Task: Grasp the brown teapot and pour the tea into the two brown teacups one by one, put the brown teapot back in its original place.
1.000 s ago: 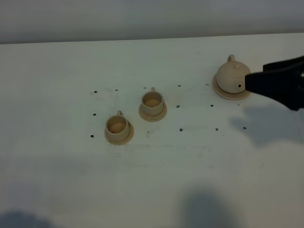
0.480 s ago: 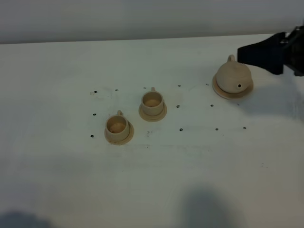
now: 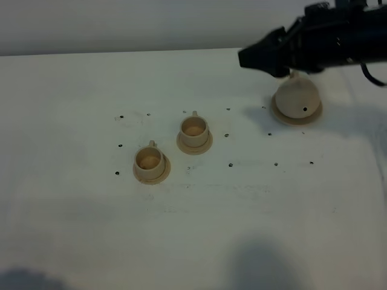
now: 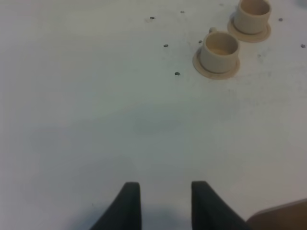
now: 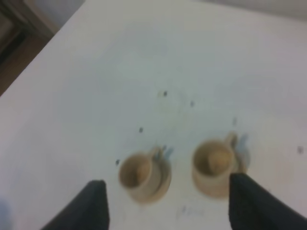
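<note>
The brown teapot (image 3: pixel 295 98) sits on its round tan coaster (image 3: pixel 295 117) at the back right of the table; its top is partly hidden by my right arm. The two brown teacups (image 3: pixel 194 129) (image 3: pixel 149 160) stand on their saucers near the middle. My right gripper (image 3: pixel 254 57) is raised behind and to the left of the teapot, open and empty. In the right wrist view its gripper (image 5: pixel 168 203) is about half open, with both cups (image 5: pixel 139 175) (image 5: pixel 214 163) ahead of it. My left gripper (image 4: pixel 165 199) is open and empty, well short of the cups (image 4: pixel 219 47) (image 4: pixel 253 9).
The white table (image 3: pixel 199 205) has several small dark holes around the cups. Its back edge runs behind the teapot, and the right wrist view shows a table edge (image 5: pixel 43 62) with floor beyond. A brown corner (image 4: pixel 283 218) shows in the left wrist view.
My right arm has swung from the right side of the teapot up and leftward, past its far side. The teapot and cups have not moved.
</note>
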Controlling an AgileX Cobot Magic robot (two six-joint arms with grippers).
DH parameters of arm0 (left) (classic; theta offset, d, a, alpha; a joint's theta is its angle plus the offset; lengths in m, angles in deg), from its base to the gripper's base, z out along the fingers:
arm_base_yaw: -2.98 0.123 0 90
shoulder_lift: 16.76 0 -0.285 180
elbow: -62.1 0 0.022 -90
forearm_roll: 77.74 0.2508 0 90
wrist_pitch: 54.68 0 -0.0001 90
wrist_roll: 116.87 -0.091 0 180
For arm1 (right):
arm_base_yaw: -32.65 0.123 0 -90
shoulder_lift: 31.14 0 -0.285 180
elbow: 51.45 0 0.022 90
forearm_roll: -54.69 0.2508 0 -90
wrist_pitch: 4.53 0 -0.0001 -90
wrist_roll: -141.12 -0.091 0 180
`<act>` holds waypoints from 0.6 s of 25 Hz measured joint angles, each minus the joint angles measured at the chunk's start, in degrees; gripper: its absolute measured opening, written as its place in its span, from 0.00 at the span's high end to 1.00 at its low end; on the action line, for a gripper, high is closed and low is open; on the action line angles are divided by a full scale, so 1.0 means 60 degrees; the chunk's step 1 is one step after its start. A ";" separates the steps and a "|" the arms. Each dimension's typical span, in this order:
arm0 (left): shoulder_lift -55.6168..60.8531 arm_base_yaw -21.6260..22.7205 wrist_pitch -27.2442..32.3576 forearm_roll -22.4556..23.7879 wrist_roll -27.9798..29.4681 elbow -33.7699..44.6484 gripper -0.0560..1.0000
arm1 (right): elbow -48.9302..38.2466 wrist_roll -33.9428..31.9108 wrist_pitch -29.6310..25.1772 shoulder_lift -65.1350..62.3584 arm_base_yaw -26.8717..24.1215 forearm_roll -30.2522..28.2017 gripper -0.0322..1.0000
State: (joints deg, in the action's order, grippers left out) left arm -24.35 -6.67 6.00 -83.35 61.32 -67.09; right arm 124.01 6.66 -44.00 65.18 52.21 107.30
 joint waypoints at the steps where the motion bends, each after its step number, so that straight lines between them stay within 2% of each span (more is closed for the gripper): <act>1: 0.0000 0.0000 0.0000 0.0000 0.0000 0.0000 0.72 | 0.0354 -0.0245 0.0107 0.0181 0.0070 -0.0310 0.47; 7: 0.0000 0.0000 0.0000 0.0000 0.0000 0.0000 0.72 | 0.2214 -0.2090 0.0146 0.1494 0.0118 -0.2469 0.60; 12: 0.0000 0.0000 0.0000 0.0000 0.0000 0.0000 0.72 | 0.3531 -0.3135 -0.0790 0.2507 0.0118 -0.4236 0.77; 15: 0.0000 0.0000 0.0000 0.0000 0.0000 0.0000 0.72 | 0.4149 -0.3598 -0.0945 0.2998 0.0118 -0.5028 0.86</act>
State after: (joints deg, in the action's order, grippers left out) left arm -24.35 -6.67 6.00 -83.35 61.32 -67.09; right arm 148.91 -14.93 -49.67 83.16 52.92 77.13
